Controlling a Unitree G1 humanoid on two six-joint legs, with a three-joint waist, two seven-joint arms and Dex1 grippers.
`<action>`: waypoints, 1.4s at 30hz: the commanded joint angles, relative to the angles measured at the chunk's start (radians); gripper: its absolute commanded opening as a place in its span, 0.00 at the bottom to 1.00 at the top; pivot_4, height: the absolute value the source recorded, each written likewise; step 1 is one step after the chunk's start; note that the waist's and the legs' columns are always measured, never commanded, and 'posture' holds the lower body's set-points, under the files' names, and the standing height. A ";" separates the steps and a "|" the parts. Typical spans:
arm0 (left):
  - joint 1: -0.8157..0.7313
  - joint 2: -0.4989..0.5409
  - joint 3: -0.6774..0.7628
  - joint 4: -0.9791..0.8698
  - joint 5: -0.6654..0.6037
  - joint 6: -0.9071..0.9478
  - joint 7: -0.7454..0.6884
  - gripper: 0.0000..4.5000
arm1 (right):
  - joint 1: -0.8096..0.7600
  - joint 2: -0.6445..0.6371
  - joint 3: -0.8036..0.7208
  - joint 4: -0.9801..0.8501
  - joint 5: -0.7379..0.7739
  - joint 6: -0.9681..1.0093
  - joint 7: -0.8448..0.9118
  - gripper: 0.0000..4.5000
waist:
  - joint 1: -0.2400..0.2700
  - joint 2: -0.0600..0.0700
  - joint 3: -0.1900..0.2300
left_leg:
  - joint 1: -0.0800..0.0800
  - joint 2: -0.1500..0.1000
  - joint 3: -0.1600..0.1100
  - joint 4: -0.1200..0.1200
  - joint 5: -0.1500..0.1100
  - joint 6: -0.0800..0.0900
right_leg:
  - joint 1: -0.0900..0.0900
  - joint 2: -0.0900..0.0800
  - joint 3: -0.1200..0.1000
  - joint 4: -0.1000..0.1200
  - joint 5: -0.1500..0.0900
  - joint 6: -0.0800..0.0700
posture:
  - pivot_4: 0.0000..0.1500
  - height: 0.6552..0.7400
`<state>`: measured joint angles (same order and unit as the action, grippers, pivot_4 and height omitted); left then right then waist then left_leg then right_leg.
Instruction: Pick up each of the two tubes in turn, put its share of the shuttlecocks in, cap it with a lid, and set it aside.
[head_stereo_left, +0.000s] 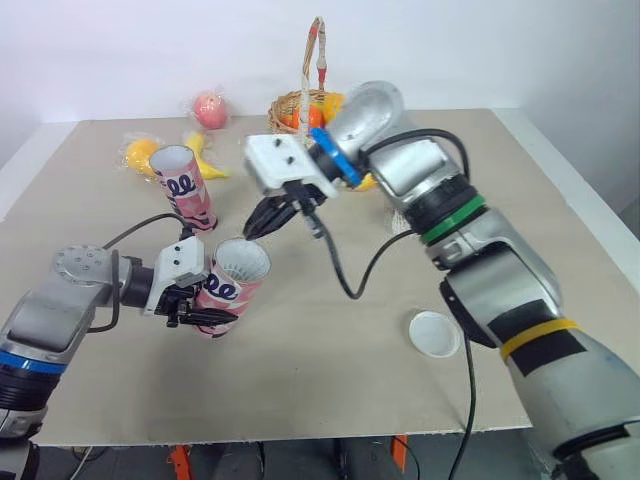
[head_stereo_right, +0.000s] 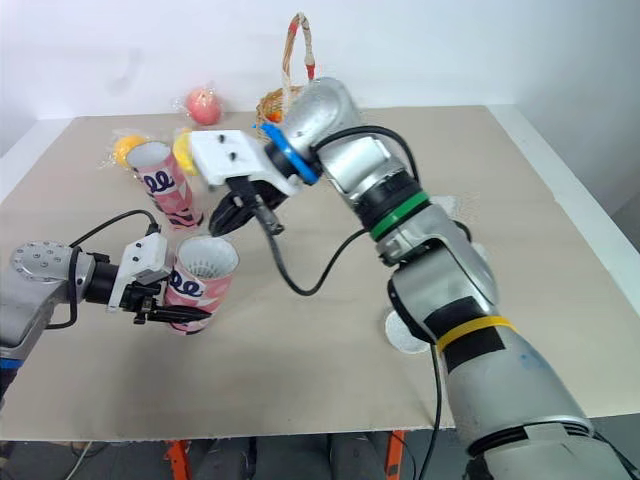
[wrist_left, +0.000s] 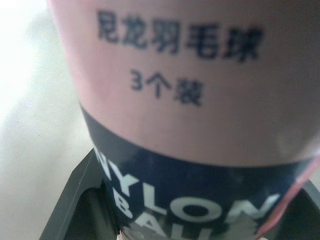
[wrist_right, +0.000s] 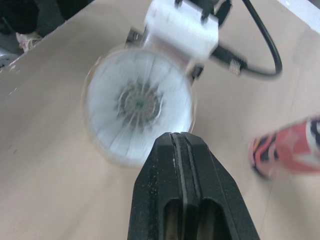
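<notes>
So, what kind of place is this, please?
Probably a robot test bench in a lab, not a home. There is a bare beige table against a blank white wall. It is set with props: a basket, a standing tube and a held tube.

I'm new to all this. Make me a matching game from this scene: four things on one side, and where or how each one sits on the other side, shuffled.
1. tilted tube
2. upright tube
3. white lid
4. basket

a. lies flat on the table
b. holds fruit at the far edge
c. clamped in the left gripper, shuttlecock inside
d. stands near the banana

Pairs: 1-c, 2-d, 3-a, 4-b.
</notes>
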<state>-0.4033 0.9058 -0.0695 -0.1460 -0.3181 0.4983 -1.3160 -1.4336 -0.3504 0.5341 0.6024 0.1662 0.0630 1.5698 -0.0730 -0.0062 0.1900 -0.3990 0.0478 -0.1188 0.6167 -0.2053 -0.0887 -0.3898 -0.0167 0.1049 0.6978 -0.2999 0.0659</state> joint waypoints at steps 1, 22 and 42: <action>0.014 -0.047 0.008 -0.028 -0.041 -0.040 0.012 0.59 | 0.036 -0.082 -0.100 -0.114 0.049 0.045 0.039 0.02 | 0.002 0.000 0.000 | 0.000 0.000 0.000 0.000 0.000 0.000 | 0.000 0.000 0.000 0.000 0.000 0.000 | 1.00 1.00; -0.074 -0.417 -0.005 0.089 -0.146 -0.214 0.107 0.59 | 0.583 -0.643 -0.308 -0.670 0.080 0.346 0.000 0.02 | 0.001 -0.005 0.004 | -0.009 -0.003 0.002 0.002 0.000 0.000 | -0.005 -0.005 -0.002 -0.002 0.002 -0.004 | 1.00 1.00; -0.061 -0.532 -0.152 0.335 0.021 -0.574 0.033 0.59 | 0.752 -0.718 -0.237 -0.499 -0.159 0.084 -0.005 0.68 | 0.001 -0.005 0.004 | -0.009 -0.003 0.006 0.002 0.000 0.000 | 0.001 -0.007 -0.001 -0.015 0.005 0.001 | 1.00 1.00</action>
<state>-0.4744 0.3731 -0.2072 0.1884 -0.3099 -0.0487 -1.2704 -0.6787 -1.0351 0.3100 0.1245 0.0218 0.1742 1.5438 -0.0721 -0.0115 0.1937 -0.4080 0.0443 -0.1127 0.6185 -0.2051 -0.0889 -0.3891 -0.0241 0.1040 0.6833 -0.2947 0.0667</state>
